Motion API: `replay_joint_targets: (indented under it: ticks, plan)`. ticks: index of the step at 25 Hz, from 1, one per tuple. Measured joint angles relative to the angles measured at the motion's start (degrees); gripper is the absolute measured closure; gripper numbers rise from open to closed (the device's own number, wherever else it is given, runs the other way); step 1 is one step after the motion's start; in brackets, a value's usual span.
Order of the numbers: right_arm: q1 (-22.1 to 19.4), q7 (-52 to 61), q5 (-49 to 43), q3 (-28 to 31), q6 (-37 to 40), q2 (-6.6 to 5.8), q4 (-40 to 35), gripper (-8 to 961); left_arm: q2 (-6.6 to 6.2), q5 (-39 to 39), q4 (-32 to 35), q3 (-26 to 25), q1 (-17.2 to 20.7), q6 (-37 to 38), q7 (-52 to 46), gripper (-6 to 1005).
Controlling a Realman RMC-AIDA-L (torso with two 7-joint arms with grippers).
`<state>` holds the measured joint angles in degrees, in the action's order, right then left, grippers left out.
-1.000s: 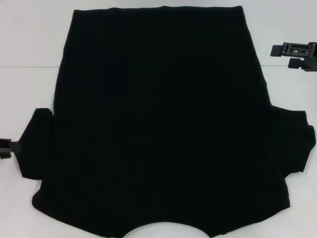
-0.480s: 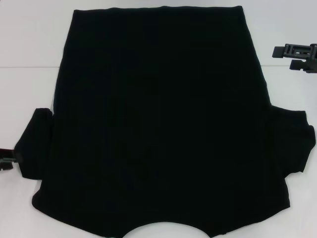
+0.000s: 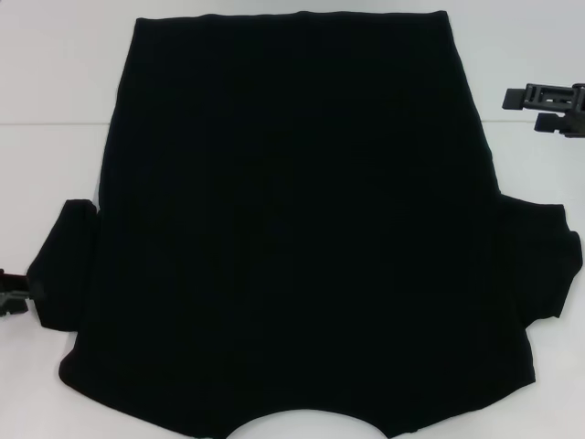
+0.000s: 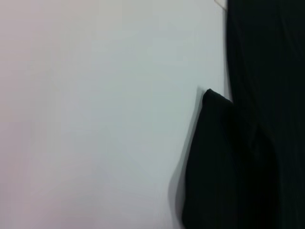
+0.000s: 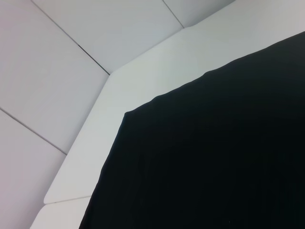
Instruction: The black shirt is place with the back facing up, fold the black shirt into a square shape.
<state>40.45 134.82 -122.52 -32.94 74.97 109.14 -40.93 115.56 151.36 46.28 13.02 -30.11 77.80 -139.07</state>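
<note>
- We see a white bench [image 3: 55,82] carrying the black shirt [image 3: 302,219], spread flat, its near edge cut off.
- Left hand [image 3: 11,293] beside the left sleeve, right hand [image 3: 548,105] off the right side; the right is empty, we cannot tell the left grip.

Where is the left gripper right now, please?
In the head view, the left gripper sits at the left edge, beside the black shirt's left sleeve.
</note>
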Motion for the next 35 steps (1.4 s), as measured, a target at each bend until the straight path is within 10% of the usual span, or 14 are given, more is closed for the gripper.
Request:
replay_joint_targets:
  ticks: [22, 27, 35]
  plan:
    - [-0.8, -0.1, 0.2, 0.2, 0.3, -0.04, 0.0, 39, -0.08, -0.4, -2.5, 0.8, -1.5, -0.6, -0.3, 709]
    - [-1.0, -0.1, 0.3, 0.2, 0.4, -0.06, 0.0, 41, -0.11, -0.3, -2.3, 1.0, -1.4, -0.4, 0.0, 921]
    - [-1.1, -0.1, 0.3, 0.2, 0.4, -0.09, 0.0, 43, -1.28, -0.8, 1.9, -0.1, -1.0, 0.5, -0.5, 989]
